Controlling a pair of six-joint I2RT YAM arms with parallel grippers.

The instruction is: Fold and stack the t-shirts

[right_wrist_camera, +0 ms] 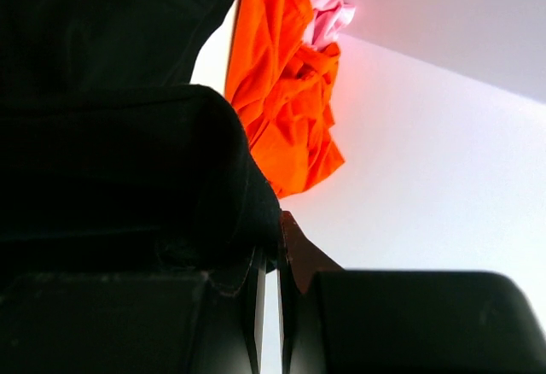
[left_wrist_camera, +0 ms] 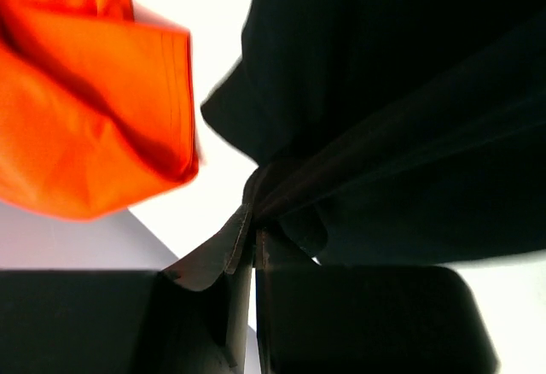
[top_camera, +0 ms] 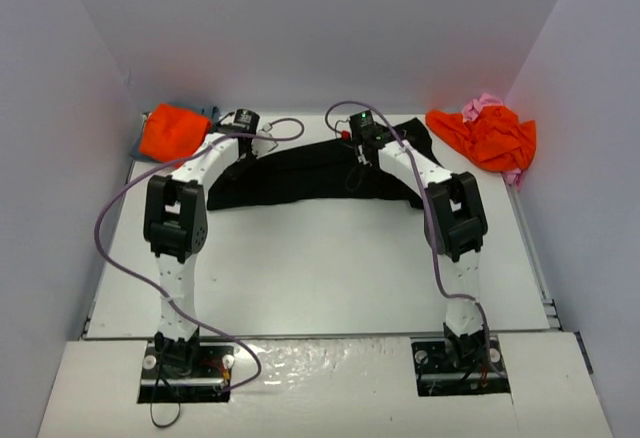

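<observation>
A black t-shirt (top_camera: pixel 310 170) lies stretched across the far middle of the table. My left gripper (top_camera: pixel 247 136) is shut on its left edge; in the left wrist view the black cloth (left_wrist_camera: pixel 384 109) bunches into the closed gripper (left_wrist_camera: pixel 253 236). My right gripper (top_camera: pixel 357 143) is shut on its right part, and the black cloth (right_wrist_camera: pixel 111 135) hangs over the left finger of that gripper (right_wrist_camera: pixel 271 259). An orange t-shirt (top_camera: pixel 172 130) lies folded at the far left on blue-grey cloth (top_camera: pixel 192 108). Another orange t-shirt (top_camera: pixel 488 136) lies crumpled at the far right with a pink one (top_camera: pixel 482 106).
White walls (top_camera: pixel 300 28) close the table in at the back and both sides. The near half of the white tabletop (top_camera: pixel 320 268) lies between the two arms. Purple cables (top_camera: pixel 115 208) loop along both arms.
</observation>
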